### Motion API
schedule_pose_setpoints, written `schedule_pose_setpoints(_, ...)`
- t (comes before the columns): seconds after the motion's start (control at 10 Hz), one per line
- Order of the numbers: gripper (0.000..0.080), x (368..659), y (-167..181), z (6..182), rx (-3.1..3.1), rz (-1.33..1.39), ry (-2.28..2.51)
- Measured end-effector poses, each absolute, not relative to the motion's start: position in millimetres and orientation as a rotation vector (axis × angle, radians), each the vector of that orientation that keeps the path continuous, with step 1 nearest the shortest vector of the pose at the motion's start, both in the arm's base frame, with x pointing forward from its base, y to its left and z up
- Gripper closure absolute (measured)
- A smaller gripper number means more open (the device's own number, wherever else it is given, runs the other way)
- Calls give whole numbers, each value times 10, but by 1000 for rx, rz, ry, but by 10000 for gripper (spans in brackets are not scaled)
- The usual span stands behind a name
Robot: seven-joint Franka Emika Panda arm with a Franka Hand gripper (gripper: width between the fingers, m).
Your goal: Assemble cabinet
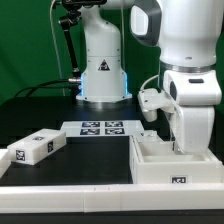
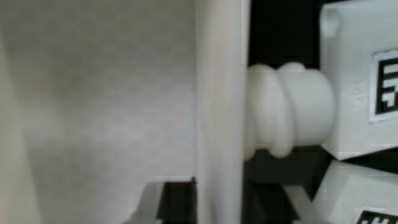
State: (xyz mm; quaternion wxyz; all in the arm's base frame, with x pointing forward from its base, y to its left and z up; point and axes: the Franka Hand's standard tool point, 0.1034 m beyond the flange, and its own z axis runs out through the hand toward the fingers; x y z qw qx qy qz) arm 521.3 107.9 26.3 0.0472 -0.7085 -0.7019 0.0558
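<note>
Black table (image 1: 90,158), marker board (image 1: 101,127), cabinet (image 1: 150,170), white block (image 1: 35,148)

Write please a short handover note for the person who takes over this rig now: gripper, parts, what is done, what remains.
Gripper: shut, low at the cabinet body on the exterior view's right. It pinches the body's wall.
Parts: the cabinet body is an open white box near the front. A loose tagged block lies apart on the exterior view's left. The marker board lies between them, further back.
Done: the body stands.
Left: the loose block is not yet joined, so the cabinet is unfinished.
</note>
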Motion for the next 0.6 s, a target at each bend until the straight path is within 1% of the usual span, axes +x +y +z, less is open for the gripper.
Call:
schedule_pose_setpoints(0.1, 503, 5219, 1041, 272, -2163, 169, -2140)
schedule_pose_setpoints(0.2, 503, 5223, 1026, 295, -2168, 167, -2138)
schedule_pose_setpoints(0.3, 321, 5215, 1013, 360, -2175, 164, -2142)
schedule_pose_setpoints(0.4, 321, 5168, 1007, 439, -2197, 163, -2132)
schedule_pose_setpoints(0.5, 113, 5088, 1023, 536, -2251, 156, -2096)
schedule_pose_setpoints(0.6, 31, 4980, 1055, 628, -2294, 120, -2082)
